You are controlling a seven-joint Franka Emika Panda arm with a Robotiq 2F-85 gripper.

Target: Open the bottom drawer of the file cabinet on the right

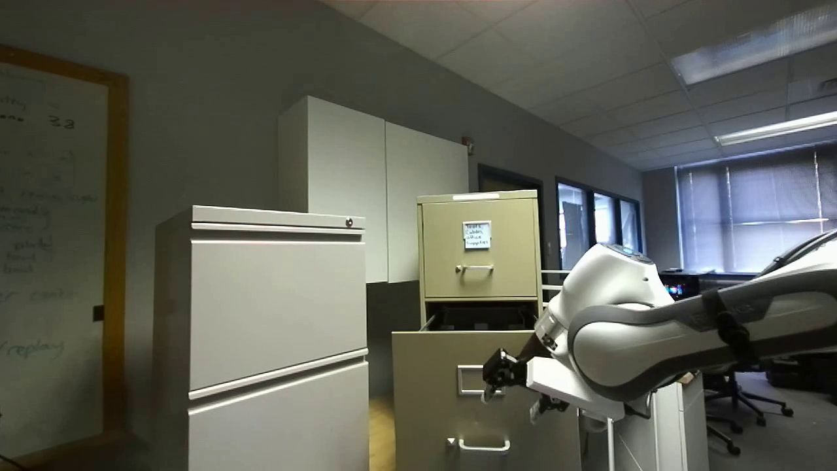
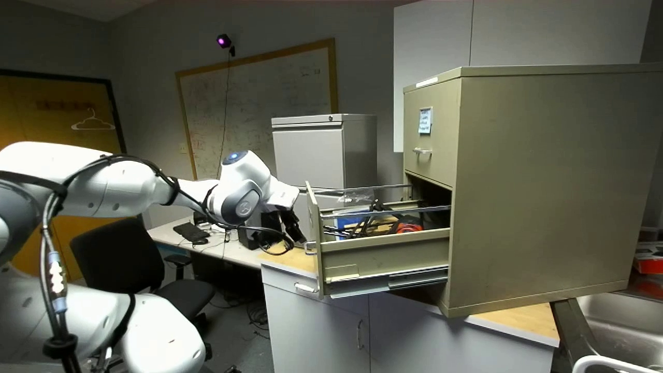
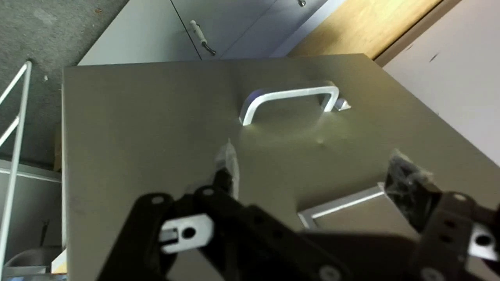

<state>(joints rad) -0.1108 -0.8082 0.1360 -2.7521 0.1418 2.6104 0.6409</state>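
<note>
Baring its contents [image 2: 369,223], the bottom drawer [image 2: 386,258], handle [image 3: 291,93] ungrasped, juts from the cabinet [image 2: 549,186] beneath a closed upper drawer [image 1: 480,257], while the gripper [image 1: 510,405] hangs near the drawer front [image 1: 474,417], jaws spread and holding nothing, presumably because the pull is finished.
</note>
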